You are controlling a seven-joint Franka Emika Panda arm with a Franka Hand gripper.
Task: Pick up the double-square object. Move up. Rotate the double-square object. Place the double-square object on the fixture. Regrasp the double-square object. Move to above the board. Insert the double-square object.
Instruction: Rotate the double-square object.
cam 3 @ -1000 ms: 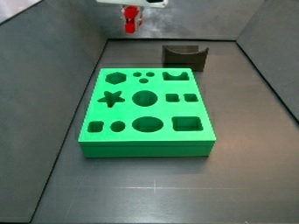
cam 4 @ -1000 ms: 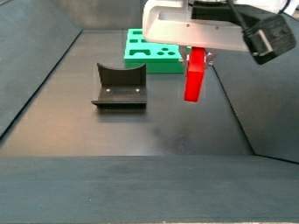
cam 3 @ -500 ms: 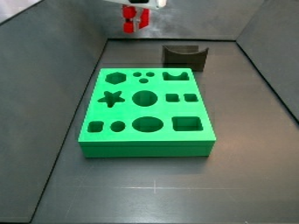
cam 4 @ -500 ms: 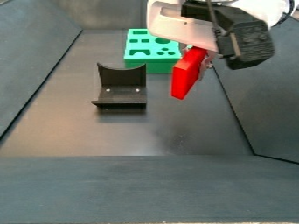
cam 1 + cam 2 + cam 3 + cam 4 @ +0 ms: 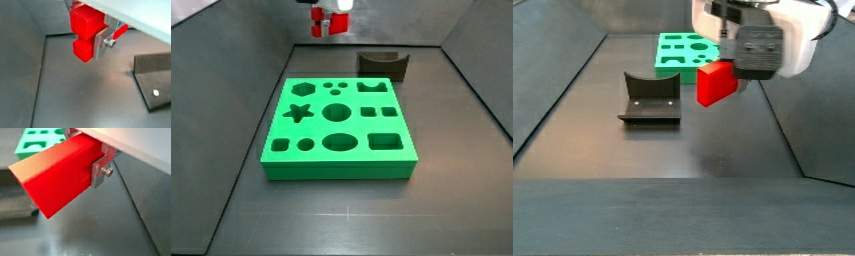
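The gripper (image 5: 735, 72) hangs in the air, shut on the red double-square object (image 5: 715, 85), to the right of the fixture (image 5: 649, 98) and well above the floor. The block is level, one end pointing out to the side. In a side view the gripper (image 5: 327, 20) is high at the back, beyond the green board (image 5: 342, 125), with the red object (image 5: 321, 21) partly showing. In both wrist views a silver finger (image 5: 100, 44) presses the double-square object (image 5: 85, 31); its stepped profile shows in one of them. The other finger is hidden behind the block (image 5: 59, 178).
The dark fixture (image 5: 382, 64) stands behind the board's far right corner. The board (image 5: 684, 52) lies beyond the fixture. Grey sloping walls (image 5: 245, 70) enclose the dark floor on both sides. The fixture (image 5: 157, 80) shows below the gripper in a wrist view.
The gripper has turned with the red object, which pointed towards one side camera a second ago and now points more to the left in that view. It has stayed at the same height.
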